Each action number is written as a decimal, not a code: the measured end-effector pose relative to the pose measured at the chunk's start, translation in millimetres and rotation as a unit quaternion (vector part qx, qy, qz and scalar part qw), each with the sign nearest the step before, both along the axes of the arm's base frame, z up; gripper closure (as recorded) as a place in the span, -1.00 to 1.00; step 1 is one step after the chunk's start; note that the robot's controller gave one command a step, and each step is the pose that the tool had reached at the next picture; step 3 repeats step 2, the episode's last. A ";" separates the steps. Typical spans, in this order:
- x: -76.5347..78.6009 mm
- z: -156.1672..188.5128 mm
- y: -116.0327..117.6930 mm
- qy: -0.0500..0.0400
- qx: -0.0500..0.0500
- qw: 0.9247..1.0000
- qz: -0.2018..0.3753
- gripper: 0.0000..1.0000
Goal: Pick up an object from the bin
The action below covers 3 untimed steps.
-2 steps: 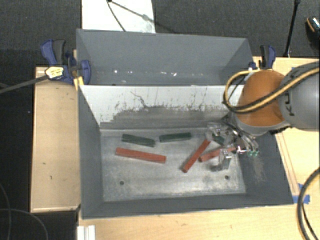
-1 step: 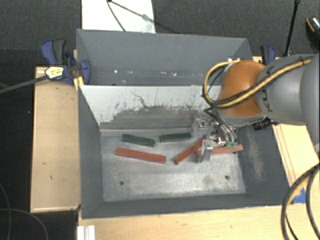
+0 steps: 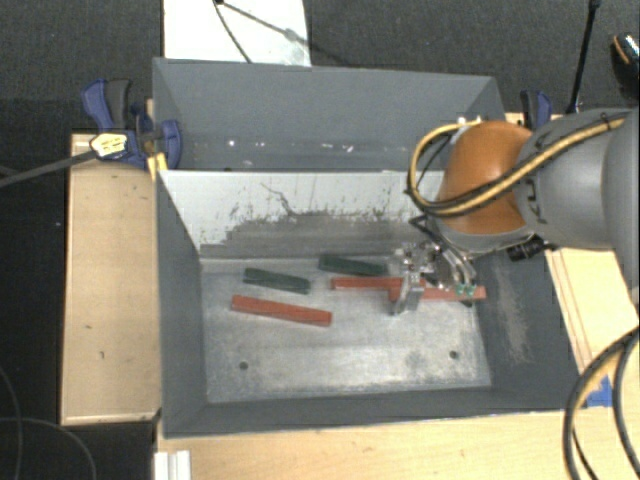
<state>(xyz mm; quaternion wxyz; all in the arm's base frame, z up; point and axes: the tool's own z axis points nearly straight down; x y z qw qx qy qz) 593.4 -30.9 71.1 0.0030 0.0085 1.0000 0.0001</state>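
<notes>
Over the rear flat red bar [image 3: 360,284] hangs the gripper [image 3: 408,294], open or closed unclear.

Claw [image 3: 408,286]: small assembly of silver-grey metal, with pale highlights.
Orange cover [image 3: 487,183]: directly above and to the right of the claw; rounded, glossy, dome-like.
Cables [image 3: 428,180]: one yellow and one black, bundled; looped round the cover's claw-side edge, then running away from the claw across the arm.
Arm link [image 3: 592,190]: beyond the cover, farthest from the claw; broad, smooth, matt grey cylinder.
Black fitting [image 3: 521,251]: small, under the cover, right of the claw.
</notes>
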 end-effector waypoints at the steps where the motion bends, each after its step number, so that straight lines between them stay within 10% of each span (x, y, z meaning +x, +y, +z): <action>1: -4.0 110.4 33.7 -0.003 0.001 1.000 0.010 1.00; 2: -0.5 220.8 35.0 -0.004 0.000 1.000 0.021 1.00; 3: -0.5 220.8 35.0 -0.004 0.000 1.000 0.021 1.00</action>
